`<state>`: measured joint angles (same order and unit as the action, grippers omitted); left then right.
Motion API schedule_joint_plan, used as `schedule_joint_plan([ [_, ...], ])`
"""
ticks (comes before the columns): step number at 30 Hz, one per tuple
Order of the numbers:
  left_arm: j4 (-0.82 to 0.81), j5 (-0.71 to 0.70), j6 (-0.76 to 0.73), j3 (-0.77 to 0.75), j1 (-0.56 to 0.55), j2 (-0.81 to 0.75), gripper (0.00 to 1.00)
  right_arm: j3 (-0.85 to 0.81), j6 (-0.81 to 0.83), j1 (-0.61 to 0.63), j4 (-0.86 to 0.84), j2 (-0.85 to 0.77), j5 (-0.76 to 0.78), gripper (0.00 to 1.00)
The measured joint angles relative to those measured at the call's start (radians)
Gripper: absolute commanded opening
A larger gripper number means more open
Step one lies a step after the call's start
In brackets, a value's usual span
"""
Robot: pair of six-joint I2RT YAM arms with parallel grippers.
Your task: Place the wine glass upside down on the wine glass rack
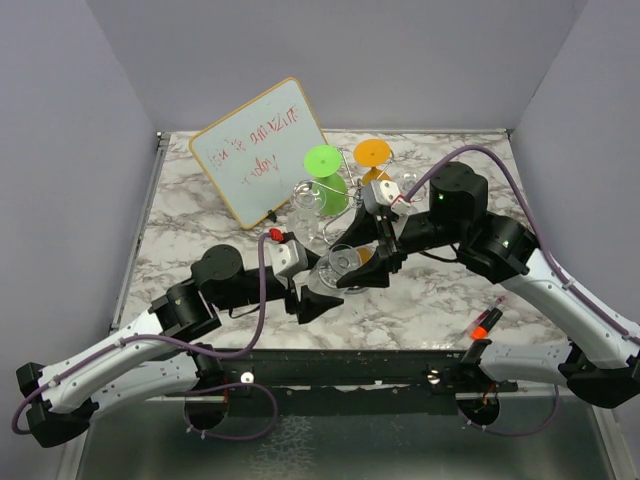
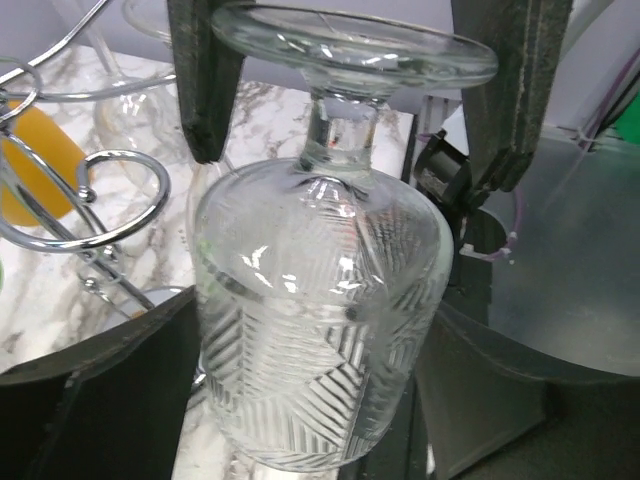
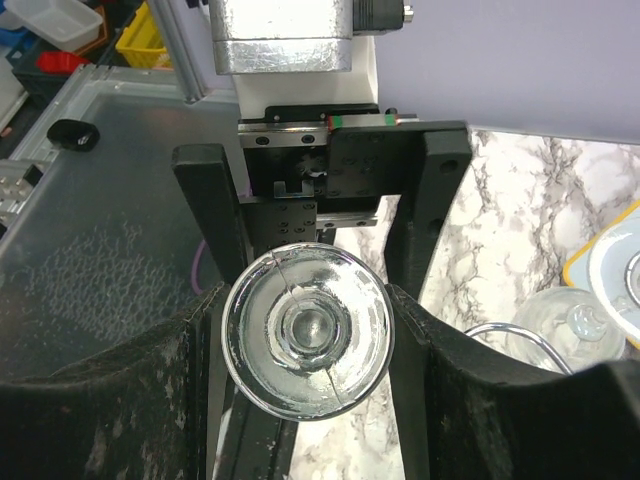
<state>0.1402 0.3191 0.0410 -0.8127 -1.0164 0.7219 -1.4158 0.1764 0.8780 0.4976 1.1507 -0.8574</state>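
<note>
Top external view first: we've got both arms meeting over the middle of the marble surface point(image 1: 440, 300), and between them is the glass point(image 1: 342, 262), turned upside down, foot up and bowl down. It's just on the near side of the rack point(image 1: 335, 218), not hung on it. Up on that chrome wire we can pick out a green glass point(image 1: 327, 175) and an orange glass point(image 1: 372, 153), both foot up, with a clear glass point(image 1: 305, 197) beside the green one. A board point(image 1: 262, 150) with red writing leans at the back left. The left hand point(image 1: 326, 288) comes in low from the near left. On the left wrist view, its own dark fingers point(image 2: 100, 400) sit against both sides of the cut-pattern bowl, still closing on the glass. A curled arm of the rack shows just left of the bowl, near it but apart. The right hand point(image 1: 362, 268) reaches in from the right at foot height, and the left wrist view shows its two fingers point(image 2: 205, 80) standing on either side of the foot and stem. On the right wrist view we look straight at the round foot, which fills the gap between that hand's fingers point(image 3: 120, 400). The rim reaches both of them, so the right hand is gripping the foot.
</note>
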Motion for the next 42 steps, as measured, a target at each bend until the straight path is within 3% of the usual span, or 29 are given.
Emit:
schedule_joint_plan([
  [2,-0.006,0.002,0.003,0.004,0.000,0.000,0.55,0.000,-0.001,0.000,-0.003,0.000,0.001,0.20],
  [5,-0.019,0.017,-0.005,0.011,-0.002,0.000,0.44,0.000,-0.007,-0.001,-0.005,0.000,0.003,0.30],
  [7,-0.030,0.019,-0.005,0.017,-0.001,0.000,0.41,0.000,-0.008,0.000,-0.005,0.000,0.004,0.47],
  [11,-0.066,0.019,-0.005,0.046,0.000,-0.014,0.36,0.003,-0.010,0.000,-0.003,0.000,0.008,0.69],
  [15,-0.082,0.018,-0.005,0.084,0.000,-0.033,0.34,0.018,-0.006,0.000,-0.003,-0.003,0.015,0.80],
  [20,-0.078,0.018,-0.005,0.116,0.000,-0.031,0.33,0.028,-0.004,0.000,-0.017,-0.038,0.052,0.84],
  [26,-0.106,0.018,0.005,0.125,0.000,-0.003,0.31,0.089,-0.046,0.000,-0.156,-0.121,0.183,0.85],
  [34,-0.227,0.001,0.029,0.157,0.000,0.075,0.31,0.158,-0.108,0.000,-0.327,-0.212,0.385,0.85],
  [42,-0.355,-0.083,0.055,0.221,0.001,0.079,0.34,0.181,-0.131,0.000,-0.400,-0.273,0.471,0.85],
])
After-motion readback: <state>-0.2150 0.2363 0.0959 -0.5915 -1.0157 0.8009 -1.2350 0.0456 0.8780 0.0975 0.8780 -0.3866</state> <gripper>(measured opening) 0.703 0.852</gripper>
